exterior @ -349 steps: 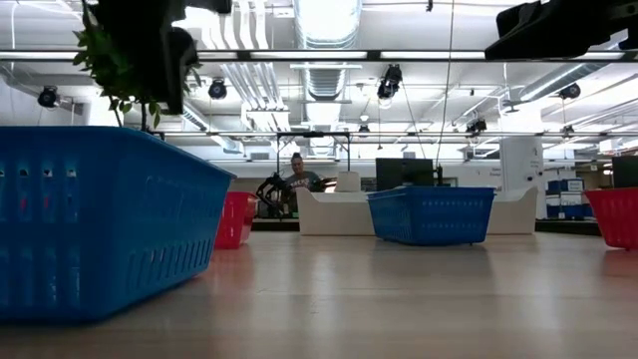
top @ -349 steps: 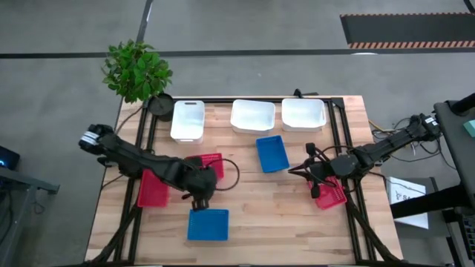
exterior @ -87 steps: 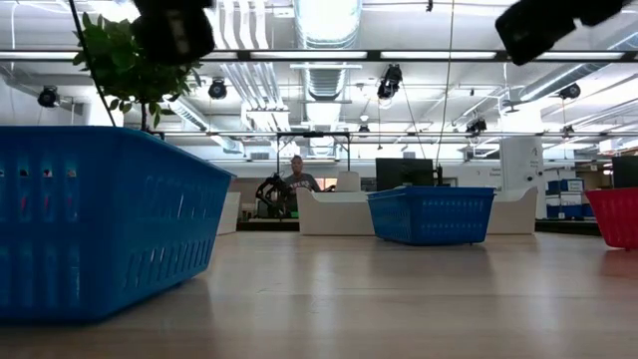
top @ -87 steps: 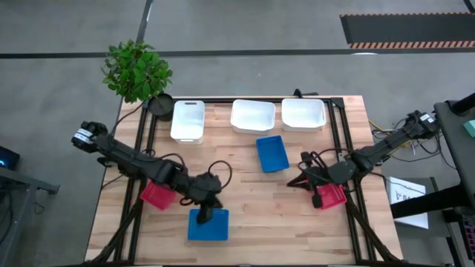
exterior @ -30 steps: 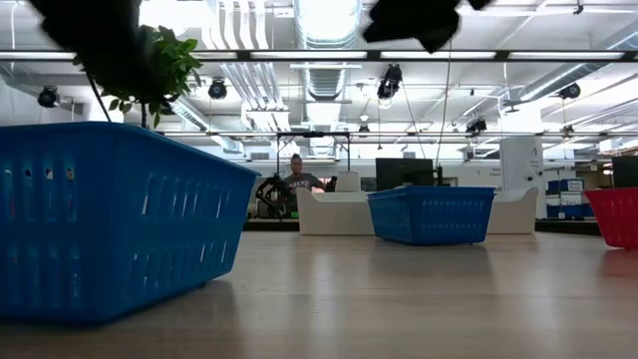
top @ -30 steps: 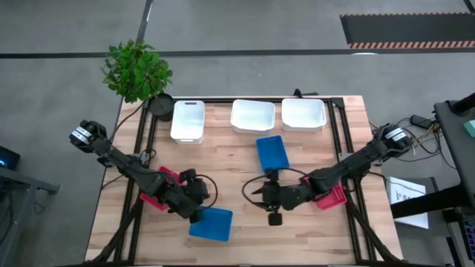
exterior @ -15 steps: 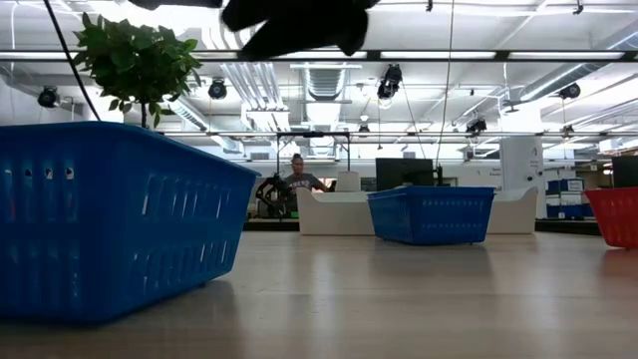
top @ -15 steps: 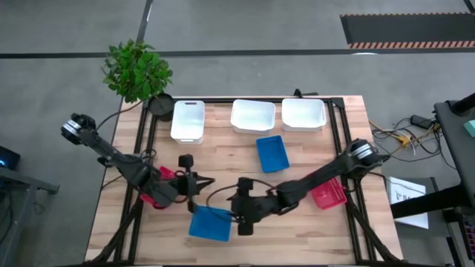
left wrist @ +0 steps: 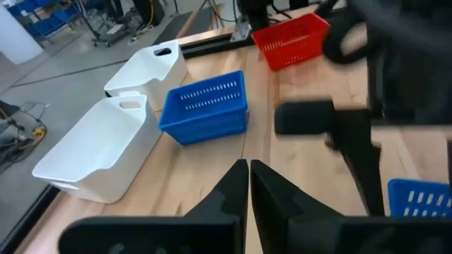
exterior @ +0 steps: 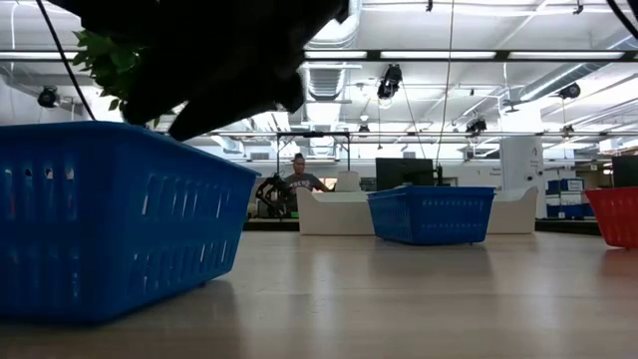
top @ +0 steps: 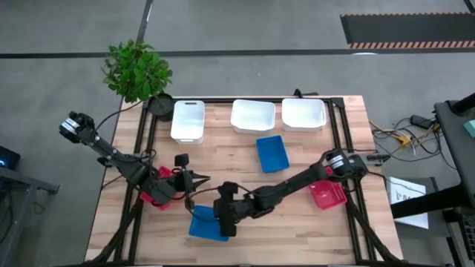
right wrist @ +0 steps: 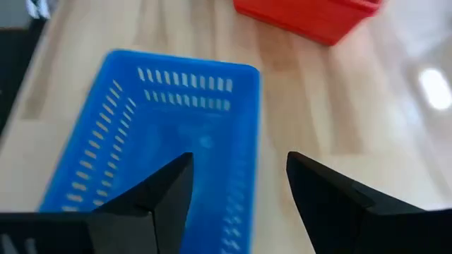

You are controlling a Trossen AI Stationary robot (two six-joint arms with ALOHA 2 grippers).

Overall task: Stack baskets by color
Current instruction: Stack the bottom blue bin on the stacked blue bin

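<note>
A blue basket (top: 202, 225) lies near the table's front edge, large at the left of the low view (exterior: 110, 219). My right gripper (top: 225, 224) hangs open just above it. In the right wrist view (right wrist: 236, 190) its fingers stand on either side of one long wall of that basket (right wrist: 169, 134), without touching it. My left gripper (top: 199, 180) is shut and empty, in the air left of the middle (left wrist: 248, 190), between the near blue basket and a red basket (top: 154, 190). A second blue basket (top: 272, 153) rests flat at the table's middle.
Three white baskets (top: 188, 120) (top: 252, 115) (top: 303, 114) stand in a row along the far edge. Another red basket (top: 329, 194) sits at the right. A potted plant (top: 137, 70) stands at the far left corner. Bare wood lies between the middle and the front right.
My right gripper has swept from near the right red basket toward the left and near edge, sinking a little, and now hangs over the near blue basket. My left gripper has risen a little and has turned about its wrist.
</note>
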